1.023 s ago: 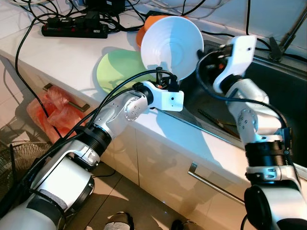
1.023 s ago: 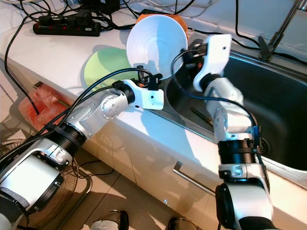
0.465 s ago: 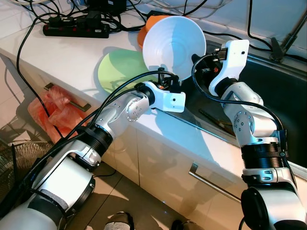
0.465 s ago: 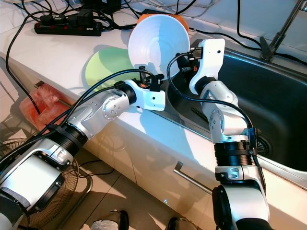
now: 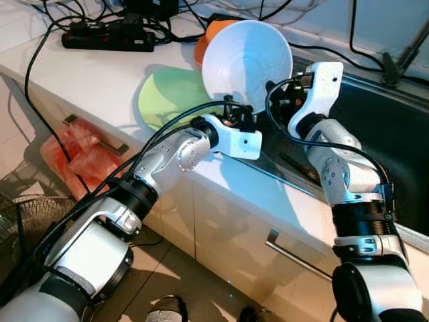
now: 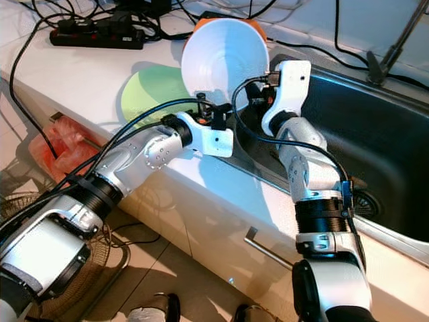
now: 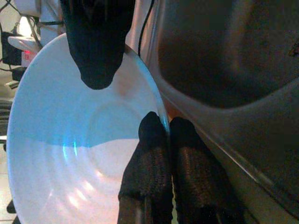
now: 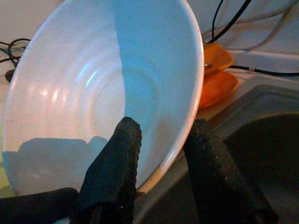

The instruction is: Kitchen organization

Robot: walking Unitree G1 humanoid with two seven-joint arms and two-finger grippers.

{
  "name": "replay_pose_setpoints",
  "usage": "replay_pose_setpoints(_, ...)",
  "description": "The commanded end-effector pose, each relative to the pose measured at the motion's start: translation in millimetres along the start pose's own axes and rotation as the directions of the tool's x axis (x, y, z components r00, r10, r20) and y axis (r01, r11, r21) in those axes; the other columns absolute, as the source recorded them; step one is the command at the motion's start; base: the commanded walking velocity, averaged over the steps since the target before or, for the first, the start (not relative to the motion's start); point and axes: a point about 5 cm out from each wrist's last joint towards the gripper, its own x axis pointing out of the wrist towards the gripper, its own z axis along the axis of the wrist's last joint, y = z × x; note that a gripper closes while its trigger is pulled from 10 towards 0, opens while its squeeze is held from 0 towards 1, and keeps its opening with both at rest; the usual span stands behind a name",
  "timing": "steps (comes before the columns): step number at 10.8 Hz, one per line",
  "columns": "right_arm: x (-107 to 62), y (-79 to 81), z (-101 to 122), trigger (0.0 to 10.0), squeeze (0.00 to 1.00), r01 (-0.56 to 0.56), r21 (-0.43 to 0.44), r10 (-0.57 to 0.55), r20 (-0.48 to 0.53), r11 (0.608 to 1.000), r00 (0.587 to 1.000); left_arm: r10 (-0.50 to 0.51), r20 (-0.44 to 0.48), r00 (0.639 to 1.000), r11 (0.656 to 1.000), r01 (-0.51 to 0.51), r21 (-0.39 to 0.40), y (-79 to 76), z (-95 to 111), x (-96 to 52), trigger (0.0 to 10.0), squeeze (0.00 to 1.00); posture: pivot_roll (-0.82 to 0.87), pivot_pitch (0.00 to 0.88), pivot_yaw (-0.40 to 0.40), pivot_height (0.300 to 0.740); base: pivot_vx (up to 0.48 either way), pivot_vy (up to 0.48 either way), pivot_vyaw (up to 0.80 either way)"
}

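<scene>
Reaching over the sink (image 6: 375, 141), both grippers' jaws straddle the tilted bowl (image 5: 247, 64).

Black power strip (image 5: 107, 41) with tangled cables at the back of the white surface (image 5: 80, 80). Red plastic bag (image 5: 74, 157) hanging below, beside a drawer handle (image 5: 295, 258). Possibly a fan grille (image 5: 17, 221) on the floor.

Home kitchen: steel sink (image 6: 375, 141) set in white counter (image 6: 80, 77).
</scene>
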Motion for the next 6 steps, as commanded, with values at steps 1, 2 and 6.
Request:
replay_pose_setpoints(1, 0.9, -1.6, -6.2, 10.0, 0.0, 0.013, 0.02, -0.012, -0.027, 1.0, 1.0, 0.108, 0.105, 0.989, 0.993, -0.112, 0.035, 20.0, 22.8, 5.2, 10.0, 0.0, 0.07, 0.105, -0.006, 0.74, 0.0, 0.0, 0.0)
replay_pose_setpoints(2, 1.1, -3.1, -6.7, 10.0, 0.0, 0.024, 0.021, -0.024, -0.027, 0.999, 0.999, 0.112, 0.109, 0.988, 0.993, -0.117, 0.036, 20.9, 23.5, 5.2, 10.0, 0.0, 0.07, 0.106, -0.006, 0.74, 0.0, 0.0, 0.0)
replay_pose_setpoints(6, 1.6, -5.8, -6.1, 0.0, 0.0, 0.046, 0.038, -0.045, -0.018, 0.998, 0.999, 0.107, 0.11, 0.988, 0.993, -0.112, 0.04, 19.5, 23.6, 4.5, 10.0, 0.0, 0.07, 0.113, -0.007, 0.74, 0.0, 0.0, 0.0)
